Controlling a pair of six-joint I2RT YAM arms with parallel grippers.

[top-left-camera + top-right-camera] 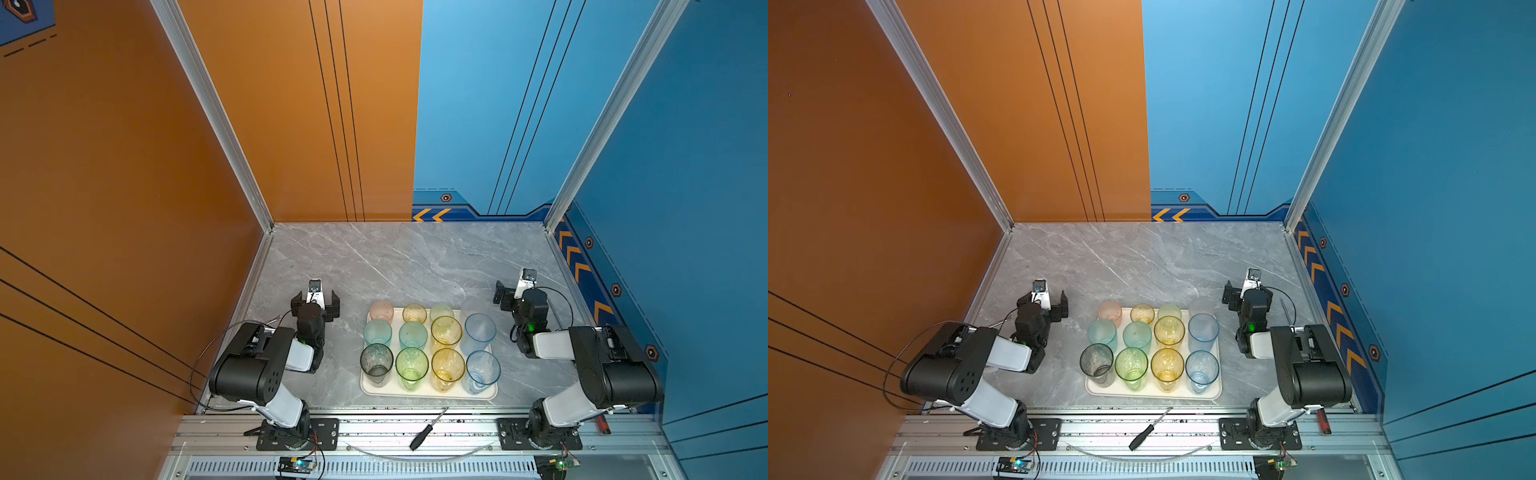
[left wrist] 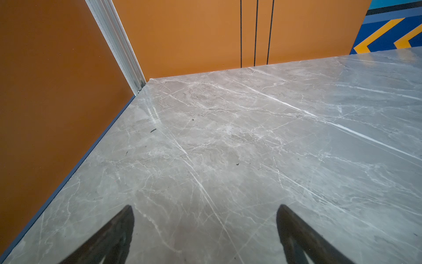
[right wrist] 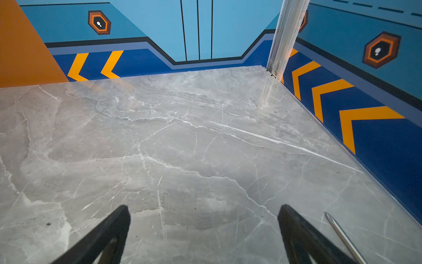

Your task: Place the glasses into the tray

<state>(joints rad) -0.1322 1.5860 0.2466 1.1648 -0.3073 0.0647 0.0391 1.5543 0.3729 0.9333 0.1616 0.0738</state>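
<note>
12 tapered glasses (image 1: 411, 365) — cream tray (image 1: 428, 395) (rounded corners)

R gripper (image 3: 204, 206) fingers (image 3: 109, 230) spread wide, only grey marble bench (image 3: 182, 137) btwn them. Thin metal rod (image 3: 342, 235) lies on bench just beside one finger. Blue walls (image 3: 239, 22) w/ orange chevrons (image 3: 331, 91); alu post (image 3: 285, 34) at corner.

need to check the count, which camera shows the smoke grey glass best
A top view. In both top views the smoke grey glass stands upright in the tray's near left corner, nothing in front of it. Both wrist views miss it entirely and show the marble table.
</note>
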